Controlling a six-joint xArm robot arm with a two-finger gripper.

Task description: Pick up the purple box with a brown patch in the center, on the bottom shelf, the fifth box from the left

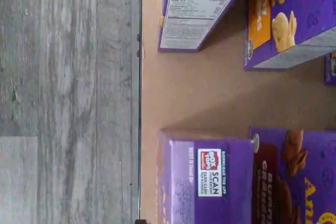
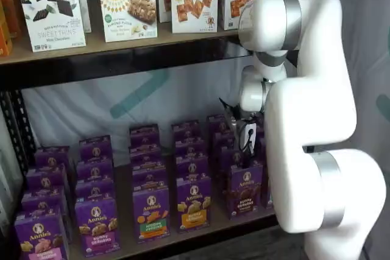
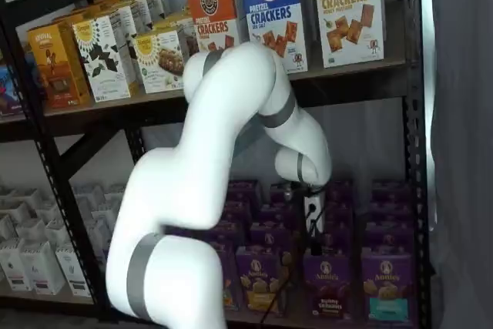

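Wrist view: you're looking down on the tan wooden bottom shelf board [image 1: 210, 95] at its front edge, grey plank floor [image 1: 63, 98] beyond. The small purple cardboard carton with brown bunny crackers on its front [image 1: 252, 179] shows its top flap with the box-tops sticker; the brown patch in view is on the carton behind it. Across a bare gap of shelf sits a purple carton with an orange band [image 1: 289, 19], and beside that one a purple carton showing its nutrition panel [image 1: 202, 11]. No fingers visible here.

Shelf view: the target purple carton [image 2: 246, 188] stands upright at the front of the bottom shelf [image 2: 201, 231], just beside the orange-band carton [image 2: 194, 203], more purple cartons close behind. The white-bodied gripper with black fingers [image 2: 242, 131] hangs above and behind it, not touching. Fingers are cluttered against the cartons; I read them as spread apart, holding nothing.

Other shelf view: same carton [image 3: 326, 283], front row, a teal-patch carton [image 3: 385, 283] on its far side. Gripper [image 3: 311, 217] is above it, arm partly blocking.

Handling, my read: light, thin card, crushes if you squeeze hard, glossy so a bit slippery. Take it across the two narrow side walls near the top. Neighbours sit close, so finger clearance is tight.
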